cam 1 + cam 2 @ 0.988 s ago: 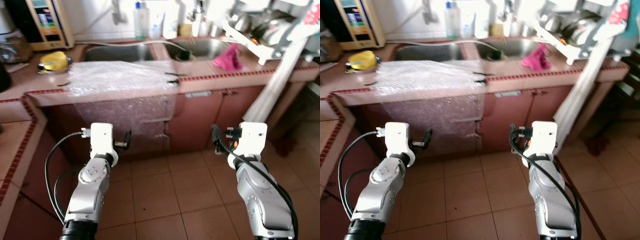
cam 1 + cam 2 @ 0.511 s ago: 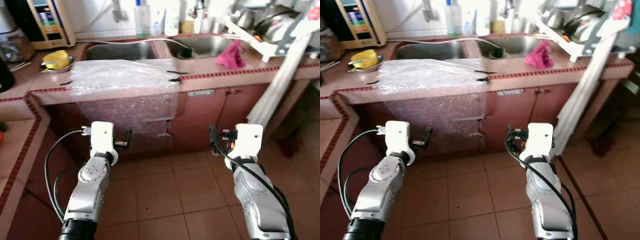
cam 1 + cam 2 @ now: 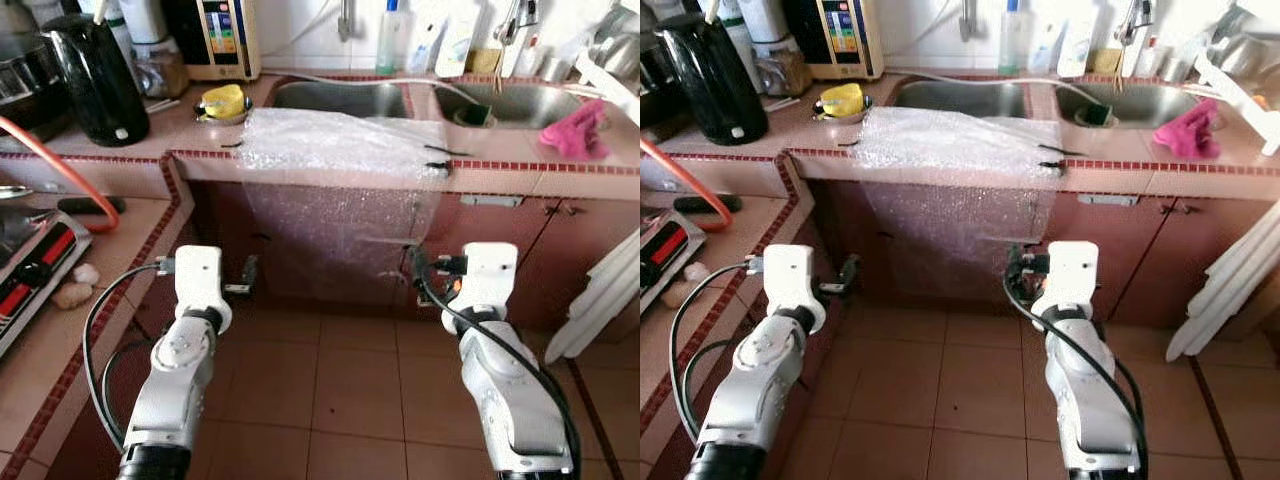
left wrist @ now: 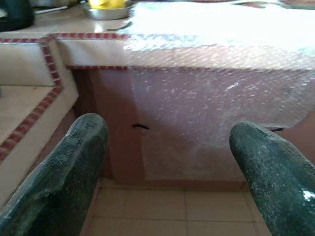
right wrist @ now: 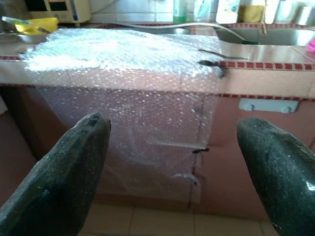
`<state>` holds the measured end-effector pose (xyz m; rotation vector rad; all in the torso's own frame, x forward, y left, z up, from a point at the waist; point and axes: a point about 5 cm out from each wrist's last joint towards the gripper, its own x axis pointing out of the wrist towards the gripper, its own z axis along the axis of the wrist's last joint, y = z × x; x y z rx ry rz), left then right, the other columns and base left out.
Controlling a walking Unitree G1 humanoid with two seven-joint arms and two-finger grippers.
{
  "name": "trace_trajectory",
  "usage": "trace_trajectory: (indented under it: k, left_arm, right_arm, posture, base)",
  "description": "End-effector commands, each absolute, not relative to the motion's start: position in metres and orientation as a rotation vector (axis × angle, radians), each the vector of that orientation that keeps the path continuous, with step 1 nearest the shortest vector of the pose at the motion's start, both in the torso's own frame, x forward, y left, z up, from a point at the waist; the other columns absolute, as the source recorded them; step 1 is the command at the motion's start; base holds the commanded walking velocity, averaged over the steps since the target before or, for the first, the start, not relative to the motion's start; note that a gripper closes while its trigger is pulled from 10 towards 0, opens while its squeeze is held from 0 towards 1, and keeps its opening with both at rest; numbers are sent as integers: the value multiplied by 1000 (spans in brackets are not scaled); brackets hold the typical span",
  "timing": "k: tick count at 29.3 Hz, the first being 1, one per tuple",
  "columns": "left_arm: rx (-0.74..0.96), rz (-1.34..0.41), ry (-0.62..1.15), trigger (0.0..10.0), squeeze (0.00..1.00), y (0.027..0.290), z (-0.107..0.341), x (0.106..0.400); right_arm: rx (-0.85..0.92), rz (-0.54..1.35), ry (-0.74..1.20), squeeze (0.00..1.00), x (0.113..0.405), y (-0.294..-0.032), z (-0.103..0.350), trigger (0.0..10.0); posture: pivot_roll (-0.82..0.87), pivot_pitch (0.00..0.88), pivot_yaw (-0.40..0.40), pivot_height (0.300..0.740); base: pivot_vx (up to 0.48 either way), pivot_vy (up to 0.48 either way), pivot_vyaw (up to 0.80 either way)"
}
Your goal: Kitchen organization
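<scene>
A sheet of bubble wrap [image 3: 340, 150] lies on the tiled counter [image 3: 500, 178] in front of the left sink [image 3: 335, 95] and hangs down over the cabinet front. My left gripper [image 3: 249, 273] and right gripper [image 3: 416, 268] are held at about counter height, both facing the cabinet and short of it. In the left wrist view the left gripper [image 4: 167, 127] is open with the hanging wrap [image 4: 211, 118] beyond it. In the right wrist view the right gripper [image 5: 172, 123] is open too, nothing between its fingers [image 5: 74, 167].
A yellow bowl [image 3: 222, 100], black kettle [image 3: 90, 70] and water purifier [image 3: 220, 35] stand at the counter's left. A pink cloth [image 3: 580, 135] lies by the right sink [image 3: 515, 100]. A side counter with a stove [image 3: 30, 270] and orange hose [image 3: 50, 165] is on my left; a white gathered cloth hangs at right.
The whole picture has shifted right, so the camera has turned left: the kettle, stove and side counter came into view. Both arms keep the same pose, fingers still open.
</scene>
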<state>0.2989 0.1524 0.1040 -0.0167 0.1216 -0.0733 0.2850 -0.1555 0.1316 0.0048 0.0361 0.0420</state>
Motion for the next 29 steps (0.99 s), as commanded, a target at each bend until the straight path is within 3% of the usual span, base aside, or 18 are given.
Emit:
trace_trajectory:
  k: [1,15,22,29]
  left_arm:
    - [-22,-86,90,10000,0,151,111,299]
    - [-38,-60,54,10000,0,153,117,299]
    - [-23,-42,68,10000,0,155,113,299]
    - [-31,-92,56,10000,0,154,119,297]
  right_arm:
    - [8,65,9,0,284,-154,141,10000]
    - [-76,157,-16,0,281,-145,150,10000]
    - [-72,157,-10,0,281,-144,149,10000]
    - [-60,143,0,0,282,-148,148,10000]
  posture:
    - [1,0,47,740]
    - [-1,0,27,740]
    - [-1,0,21,740]
    - [7,0,16,740]
  base:
    - [0,0,0]
    - [0,0,0]
    - [0,0,768]
    - [0,0,0]
